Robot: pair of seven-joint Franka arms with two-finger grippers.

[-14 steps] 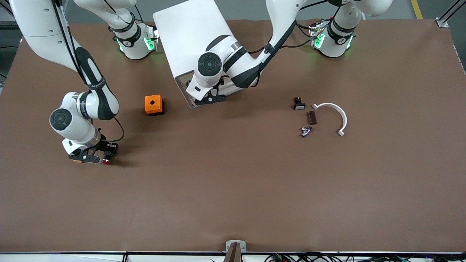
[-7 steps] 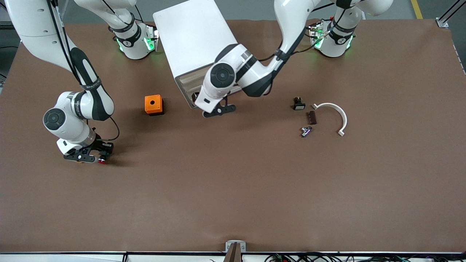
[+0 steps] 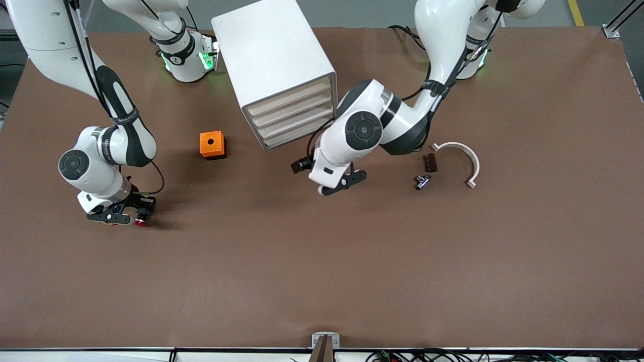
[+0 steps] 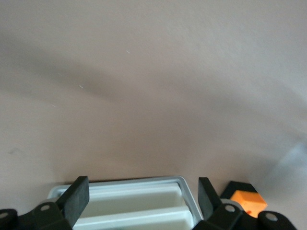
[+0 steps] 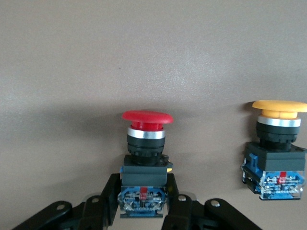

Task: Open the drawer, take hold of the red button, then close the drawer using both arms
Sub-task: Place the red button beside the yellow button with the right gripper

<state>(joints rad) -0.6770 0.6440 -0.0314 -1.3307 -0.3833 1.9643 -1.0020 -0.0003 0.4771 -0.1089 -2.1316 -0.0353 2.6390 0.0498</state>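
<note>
Brown table (image 3: 322, 261): two buttons, right gripper (image 5: 143, 211) clamping the red button (image 5: 145, 163); left gripper (image 4: 141, 201) spread, empty.

High front camera faces both bases; wrist views skim the table (image 3: 352, 281) closely, perhaps sharing its cabinet (image 3: 274, 65).

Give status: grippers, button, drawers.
Right gripper shut on the red button, low over the table. Left gripper open, empty, over the table in front of the cabinet. All four drawers closed. Nothing obstructing.

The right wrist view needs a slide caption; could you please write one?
Right hand grips the red-capped push button by its body, a yellow-capped push button lying beside it.
</note>
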